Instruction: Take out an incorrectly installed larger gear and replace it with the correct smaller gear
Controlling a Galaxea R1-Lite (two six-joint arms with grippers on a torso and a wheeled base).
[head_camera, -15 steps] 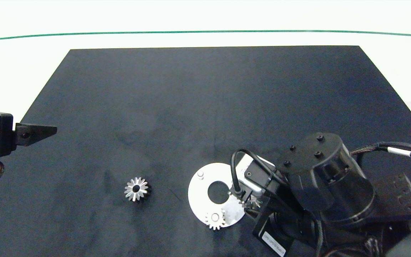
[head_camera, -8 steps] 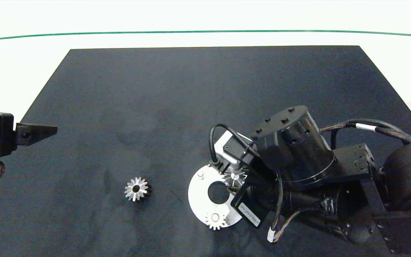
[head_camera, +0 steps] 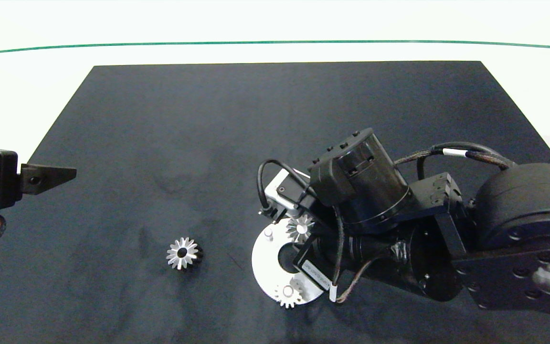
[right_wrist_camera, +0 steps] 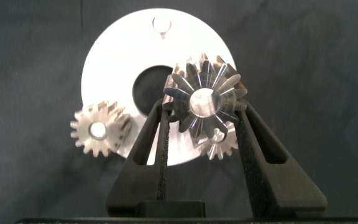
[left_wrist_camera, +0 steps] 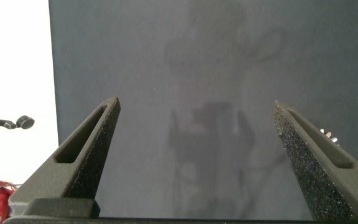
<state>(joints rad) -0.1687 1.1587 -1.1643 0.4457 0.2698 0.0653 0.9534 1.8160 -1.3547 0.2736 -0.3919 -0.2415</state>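
My right gripper (head_camera: pixel 301 230) (right_wrist_camera: pixel 205 107) is shut on the smaller gear (head_camera: pixel 300 226) (right_wrist_camera: pixel 204 93), a low silver gear with a pale centre. It hangs over the far part of the round silver plate (head_camera: pixel 261 260) (right_wrist_camera: pixel 107 65), close to a bare peg (head_camera: pixel 268 233) (right_wrist_camera: pixel 161 25). Two other small gears sit on the plate, one (head_camera: pixel 288 295) (right_wrist_camera: pixel 98 129) in the open, the other (right_wrist_camera: pixel 222 145) half hidden behind the held gear. The larger gear (head_camera: pixel 183 253), with its dark body, lies on the mat left of the plate. My left gripper (head_camera: pixel 48 177) (left_wrist_camera: pixel 194 106) is parked open at the left edge.
Everything rests on a black mat (head_camera: pixel 256 124) on a white table. The right arm's bulk (head_camera: pixel 447 239) covers the mat's near right part and the plate's right side. A green line (head_camera: pixel 275 42) runs along the far table edge.
The right arm has carried the smaller gear left and away from me, from beside the plate's right rim to over its far part near the peg. The left arm has not moved.
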